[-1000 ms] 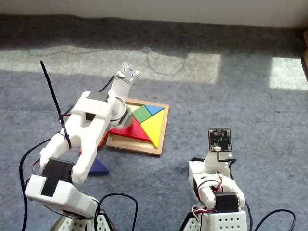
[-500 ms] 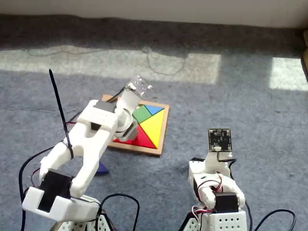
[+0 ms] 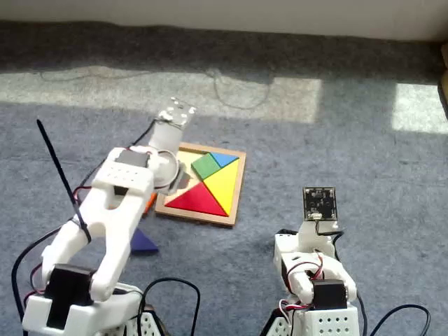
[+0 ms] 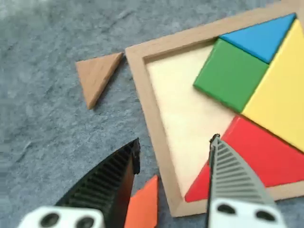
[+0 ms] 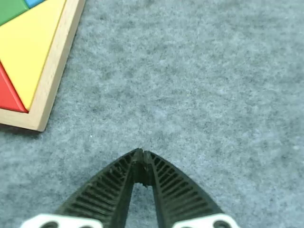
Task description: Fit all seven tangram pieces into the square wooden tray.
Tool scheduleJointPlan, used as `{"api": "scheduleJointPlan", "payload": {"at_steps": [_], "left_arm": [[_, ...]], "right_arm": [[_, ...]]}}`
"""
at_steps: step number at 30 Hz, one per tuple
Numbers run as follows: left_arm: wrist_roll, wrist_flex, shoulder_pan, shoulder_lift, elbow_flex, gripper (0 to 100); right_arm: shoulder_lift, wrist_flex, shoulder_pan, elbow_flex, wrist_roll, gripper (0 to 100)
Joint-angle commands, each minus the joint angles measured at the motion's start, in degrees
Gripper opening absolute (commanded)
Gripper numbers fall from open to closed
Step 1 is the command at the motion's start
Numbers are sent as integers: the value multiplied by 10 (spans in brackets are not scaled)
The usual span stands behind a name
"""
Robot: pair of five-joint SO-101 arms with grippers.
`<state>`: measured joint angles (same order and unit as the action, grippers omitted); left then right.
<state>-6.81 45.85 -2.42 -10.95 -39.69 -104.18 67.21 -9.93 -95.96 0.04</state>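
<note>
The square wooden tray (image 3: pixel 236 187) (image 4: pixel 138 88) lies on the grey carpet. In it sit a green square (image 4: pixel 231 73), a blue triangle (image 4: pixel 261 35), a yellow triangle (image 4: pixel 280 99) and a red triangle (image 4: pixel 251 156); its left part is bare wood. My left gripper (image 4: pixel 175 142) hangs open over the tray's left rim with nothing in it. Outside the tray lie a tan triangle (image 4: pixel 97 73), an orange piece (image 4: pixel 145 204) (image 3: pixel 149 203) and a dark blue triangle (image 3: pixel 143 241). My right gripper (image 5: pixel 141 154) is shut and empty, low over the carpet to the right of the tray (image 5: pixel 52 80).
The left arm (image 3: pixel 115 210) stretches over the tray's left side and hides part of it. The right arm (image 3: pixel 315 280) is folded at the front right. A black cable (image 3: pixel 56 171) sticks up beside the left arm. Open carpet spreads behind and to the right.
The left arm swung right over the tray, then back to the left, so the red triangle now shows in full. The right arm has not moved.
</note>
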Motion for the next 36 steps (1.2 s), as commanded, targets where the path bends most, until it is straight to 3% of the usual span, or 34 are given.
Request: {"api": "scheduleJointPlan", "payload": {"at_steps": [1,5,8,11,17,25,33,36], "left_arm": [[29,11,45,-19,44,235],[-4,119,84,-22,69,235],[-16,150,116,-22,68,236],[-21,149,132,-22,57,239],[-104,145,142,-15,21,239],[-208,73,149,-15,-44,239],[-217,57,147,65,-3,239],[-217,96,146,124,59,239]], "right_arm": [[-10,4,7,-77,-1,6],[-10,4,7,-77,-1,6],[-10,4,7,-77,-1,6],[-10,4,7,-77,-1,6],[-10,4,7,-77,-1,6],[-10,4,7,-77,-1,6],[-10,4,7,-77,-1,6],[-10,4,7,-77,-1,6]]}}
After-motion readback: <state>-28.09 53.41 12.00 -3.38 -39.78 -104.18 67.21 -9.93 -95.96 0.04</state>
